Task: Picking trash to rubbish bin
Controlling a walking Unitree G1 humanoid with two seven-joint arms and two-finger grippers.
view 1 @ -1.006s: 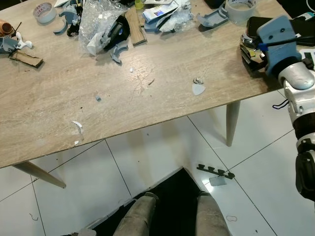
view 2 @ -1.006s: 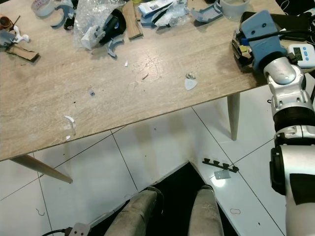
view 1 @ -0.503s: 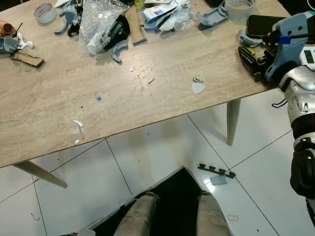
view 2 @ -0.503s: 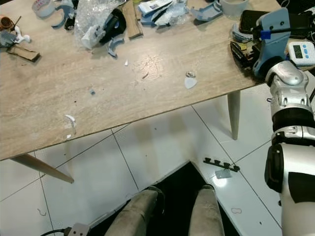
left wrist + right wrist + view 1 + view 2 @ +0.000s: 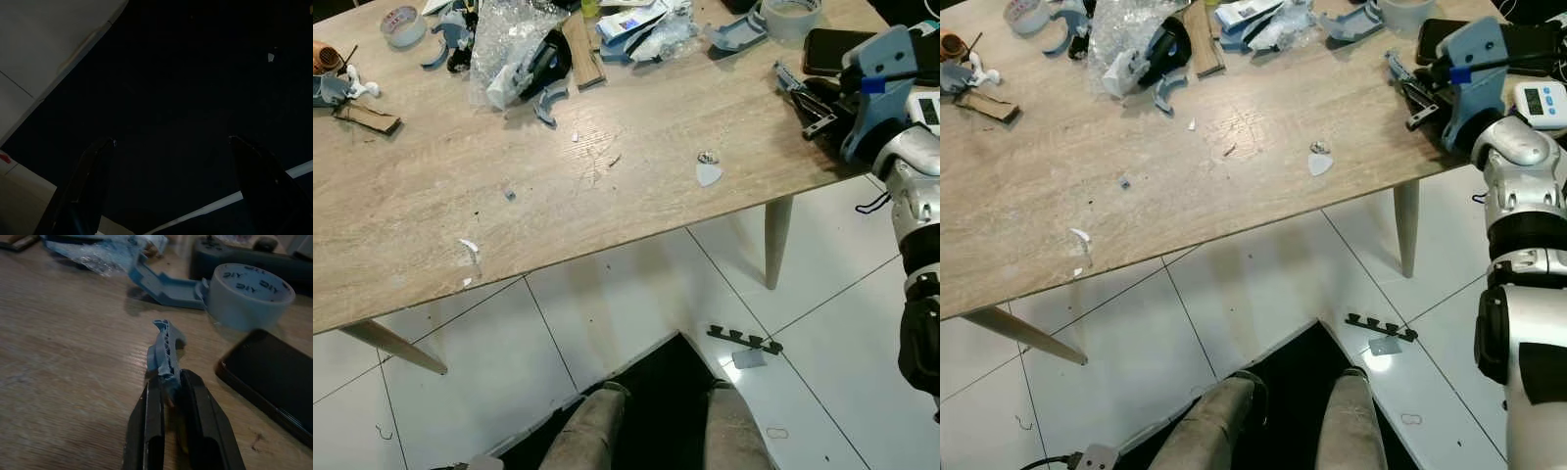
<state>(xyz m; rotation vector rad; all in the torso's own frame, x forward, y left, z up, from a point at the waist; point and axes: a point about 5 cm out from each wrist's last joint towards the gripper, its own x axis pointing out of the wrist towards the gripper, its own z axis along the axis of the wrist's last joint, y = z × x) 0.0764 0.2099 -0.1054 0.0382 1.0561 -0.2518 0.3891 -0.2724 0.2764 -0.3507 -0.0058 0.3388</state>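
Observation:
My right gripper [image 5: 168, 382] is shut on a small blue-grey plastic piece [image 5: 165, 350] just above the wooden table [image 5: 431, 206], at its right end. In the left eye view the right gripper [image 5: 800, 91] points left across the tabletop from its blue wrist housing [image 5: 881, 73]. Trash lies along the far side: crumpled clear plastic wrap [image 5: 509, 39], blue plastic brackets [image 5: 736, 36] and torn packets [image 5: 636, 24]. A white scrap [image 5: 708, 174] lies near the front edge. My left gripper [image 5: 171, 142] hangs open over a dark surface.
A black phone [image 5: 271, 377] and a grey tape roll [image 5: 247, 293] lie just beyond the held piece. A white timer [image 5: 1540, 101] sits at the table's right corner. On the white floor tiles are a black clip strip [image 5: 742, 341] and a dark mat [image 5: 656, 392] under my legs.
My right gripper has tilted up from pointing down at the table's right end; its fingers now reach left over the tabletop with the blue-grey piece between them.

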